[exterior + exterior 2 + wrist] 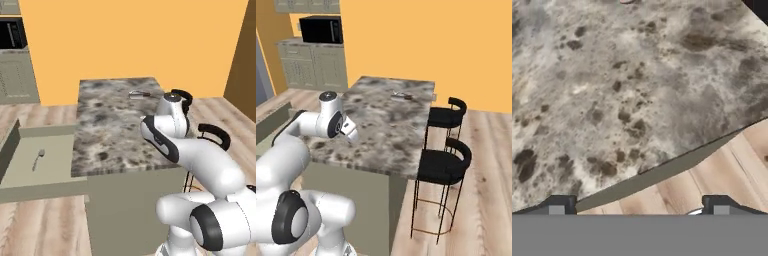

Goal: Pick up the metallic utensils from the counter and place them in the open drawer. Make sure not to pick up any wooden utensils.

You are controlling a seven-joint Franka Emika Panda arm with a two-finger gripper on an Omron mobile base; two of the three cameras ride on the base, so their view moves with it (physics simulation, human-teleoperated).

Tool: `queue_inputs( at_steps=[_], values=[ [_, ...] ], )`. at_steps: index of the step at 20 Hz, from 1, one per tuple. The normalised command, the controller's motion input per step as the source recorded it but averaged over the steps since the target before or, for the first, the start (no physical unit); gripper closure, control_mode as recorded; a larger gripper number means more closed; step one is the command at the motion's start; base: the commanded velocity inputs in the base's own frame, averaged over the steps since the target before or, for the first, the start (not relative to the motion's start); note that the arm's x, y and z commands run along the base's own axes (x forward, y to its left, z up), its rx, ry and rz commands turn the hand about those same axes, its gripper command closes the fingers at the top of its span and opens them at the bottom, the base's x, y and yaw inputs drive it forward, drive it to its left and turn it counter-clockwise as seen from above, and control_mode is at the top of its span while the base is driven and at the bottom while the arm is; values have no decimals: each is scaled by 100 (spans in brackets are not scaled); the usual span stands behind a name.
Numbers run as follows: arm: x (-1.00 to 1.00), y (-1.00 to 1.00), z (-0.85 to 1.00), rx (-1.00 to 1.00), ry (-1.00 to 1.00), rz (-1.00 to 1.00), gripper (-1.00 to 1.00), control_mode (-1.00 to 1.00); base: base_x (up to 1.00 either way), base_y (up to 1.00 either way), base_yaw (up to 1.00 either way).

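Gripper [638, 205] open, empty — hovering over the counter [115, 125] edge. Spoon [38, 158] lies in the open drawer [30, 190] on the left. Dark-handled utensil [139, 94] sits at the counter's far end, well apart from the gripper.

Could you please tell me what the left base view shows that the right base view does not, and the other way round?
Left base view: the inside of the open drawer, with a metallic spoon lying in it. Right base view: more of the two black stools beside the island, and of the black microwave on the wall worktop. Both share the marble counter and the small utensils near its far end.
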Motion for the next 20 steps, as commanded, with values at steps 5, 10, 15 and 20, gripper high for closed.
queue_inputs(
  at_steps=[5, 10, 15, 20],
  values=[
    [0, 0, 0, 0, 0, 0, -100, 100, 0, -100, 18],
    [0, 0, 0, 0, 0, 0, -100, 100, 0, -100, 19],
    [0, 0, 0, 0, 0, 0, -100, 100, 2, -100, 18],
    [0, 0, 0, 0, 0, 0, -100, 100, 21, -100, 17]
  ],
)
